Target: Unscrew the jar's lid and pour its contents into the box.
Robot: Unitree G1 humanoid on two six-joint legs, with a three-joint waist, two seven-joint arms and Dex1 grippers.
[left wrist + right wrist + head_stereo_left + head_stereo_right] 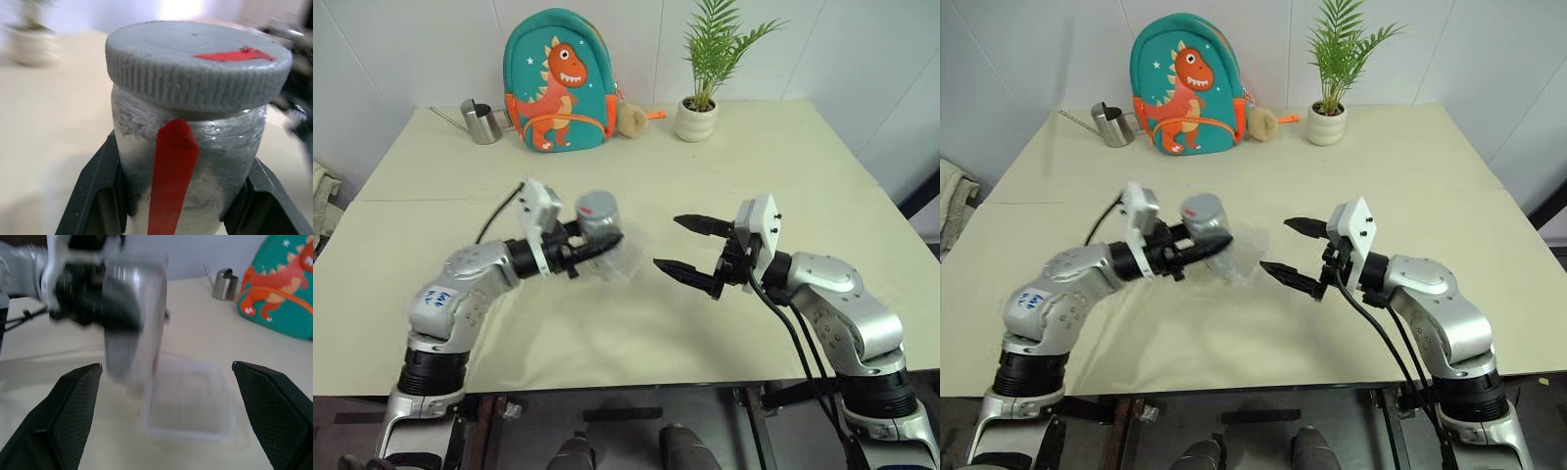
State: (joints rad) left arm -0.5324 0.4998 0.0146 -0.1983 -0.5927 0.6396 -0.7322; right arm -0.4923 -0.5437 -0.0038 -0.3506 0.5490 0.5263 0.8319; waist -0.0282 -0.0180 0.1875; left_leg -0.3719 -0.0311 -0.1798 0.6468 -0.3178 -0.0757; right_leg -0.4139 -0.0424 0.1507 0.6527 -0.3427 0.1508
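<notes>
Jar [599, 227], lid [195, 61] on, pinched in left gripper [597, 245] above box [188, 401]; right gripper [690, 250] spread, nearby.

The two head views look forward and down from above the robot's arms, taking in the whole cream table [636, 333] up to the white wall, with the dinosaur backpack [558, 83], the steel watering can [481, 121] and the potted plant [703, 98] along its far edge — the pair differ by a slight sideways offset. The left wrist view sits very close behind the jar [190, 166], looking along it past its grey lid [195, 63] (the plant is a blur beyond). The right wrist view looks low across the table towards the left gripper [105, 316] and the jar, with the clear box [188, 399] just ahead — backpack and can behind, shared with the head views.
</notes>
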